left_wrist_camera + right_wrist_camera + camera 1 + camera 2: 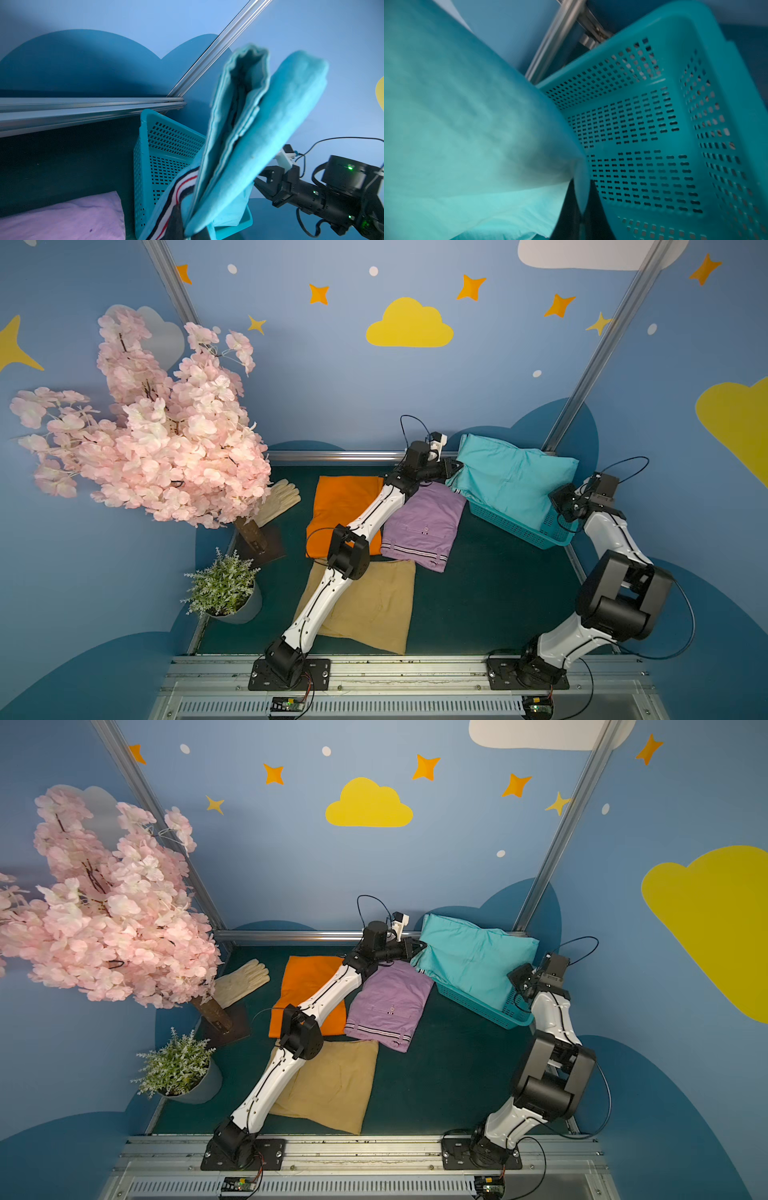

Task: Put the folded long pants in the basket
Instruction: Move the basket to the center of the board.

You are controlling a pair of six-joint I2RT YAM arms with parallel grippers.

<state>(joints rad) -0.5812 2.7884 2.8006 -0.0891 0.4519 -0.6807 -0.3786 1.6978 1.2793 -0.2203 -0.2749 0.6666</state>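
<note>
Dark green tabletop (490, 593) | left gripper (455, 467) and right gripper (557, 506) clamp turquoise pants (507, 477) between them, over basket (511, 529), not released | orange pants (340, 497), lilac pants (424, 522), khaki pants (374, 605) to go, nearer than left gripper

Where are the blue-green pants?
In a top view, the folded turquoise cloth pants are held up over the turquoise perforated plastic basket in the far right corner, beside the lilac folded pants.

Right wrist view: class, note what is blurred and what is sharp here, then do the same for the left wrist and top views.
Right wrist view: turquoise pants smeared soft, basket holes crisper. Left wrist view: the pants' folded edges soft, basket wall sharper. In both top views: sharp throughout, frame posts leaning outward.
</note>
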